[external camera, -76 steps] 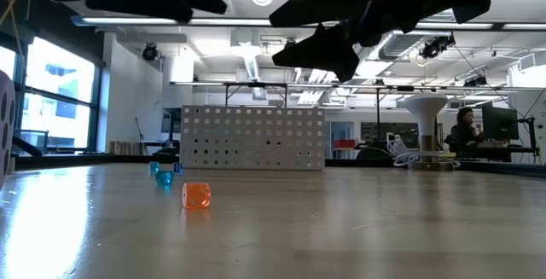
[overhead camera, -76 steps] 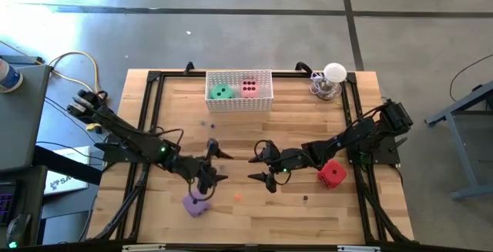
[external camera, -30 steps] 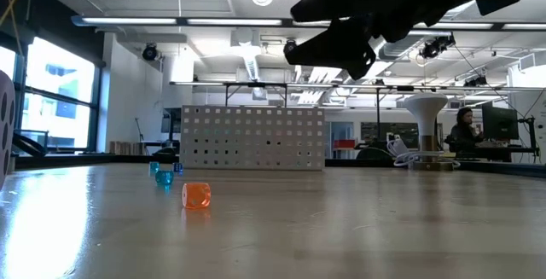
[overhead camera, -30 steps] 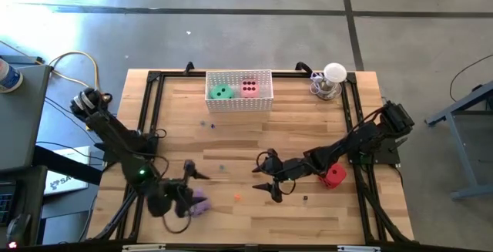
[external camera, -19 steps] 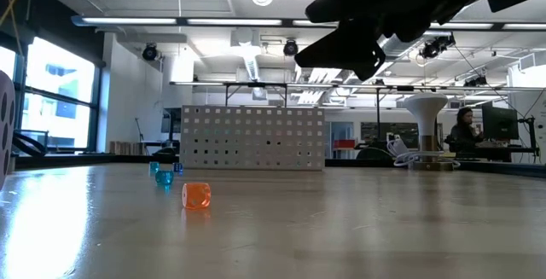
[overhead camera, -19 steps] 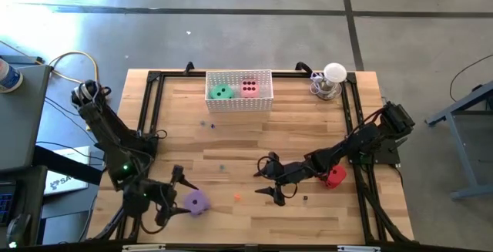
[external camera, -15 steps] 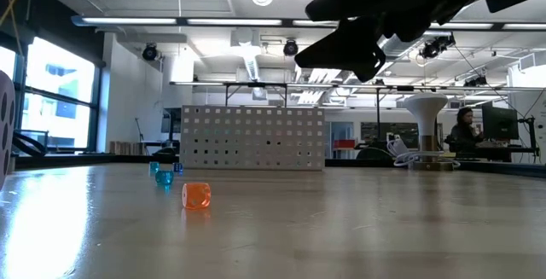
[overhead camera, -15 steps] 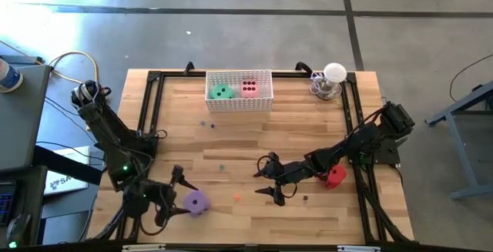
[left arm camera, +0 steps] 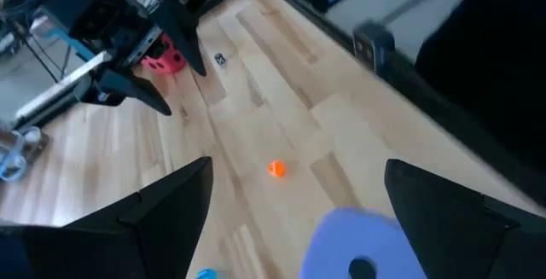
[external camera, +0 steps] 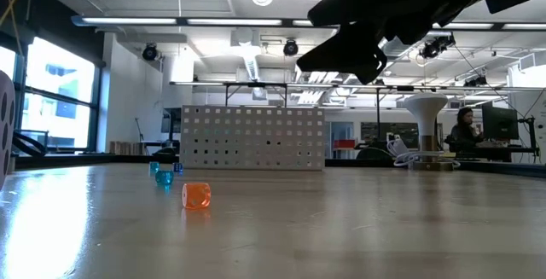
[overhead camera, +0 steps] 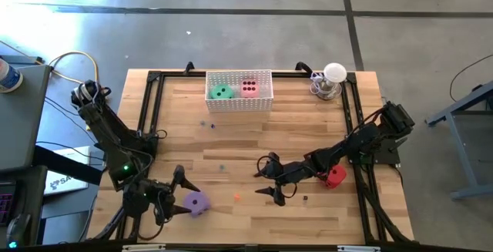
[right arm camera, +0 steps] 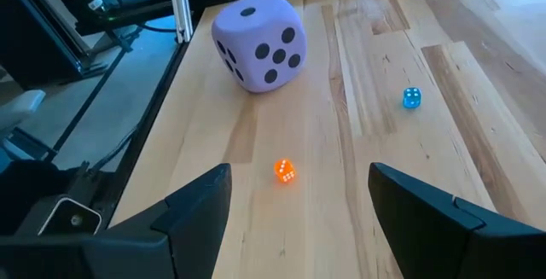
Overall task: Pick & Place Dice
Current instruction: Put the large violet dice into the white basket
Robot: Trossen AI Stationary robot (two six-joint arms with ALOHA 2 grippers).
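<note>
High view. The left gripper (overhead camera: 176, 192) has swung from mid-table to the near left corner and now hangs well above the table with its fingers spread on either side of the purple die (overhead camera: 195, 202), not yet closed on it. The die sits on the table (overhead camera: 308, 121), still where it lay earlier. The right gripper (overhead camera: 269, 179), jaws apart and empty, has crept a little nearer over the centre; the red die (overhead camera: 334, 176) lies on the wood behind it, partly under its arm. The green die (overhead camera: 222, 92) and pink die (overhead camera: 249, 88) already rest in the white basket (overhead camera: 239, 103) at the far edge. By this judgement two dice are placed and two remain, the purple one being next.

Low view. The perforated basket (external camera: 253, 137) stands far off; a tiny orange die (external camera: 196, 195) and blue ones lie before it. Dark arm parts cross the top. No task die shows clearly.

Left wrist view. Both dark fingers (left arm camera: 162, 206) stand wide, the purple die (left arm camera: 358, 241) between them near one finger; contact cannot be told. The red die (left arm camera: 164, 57) lies beyond, by the right arm.

Right wrist view. The open fingers (right arm camera: 192, 206) frame the purple die (right arm camera: 258, 42), well apart from them.
</note>
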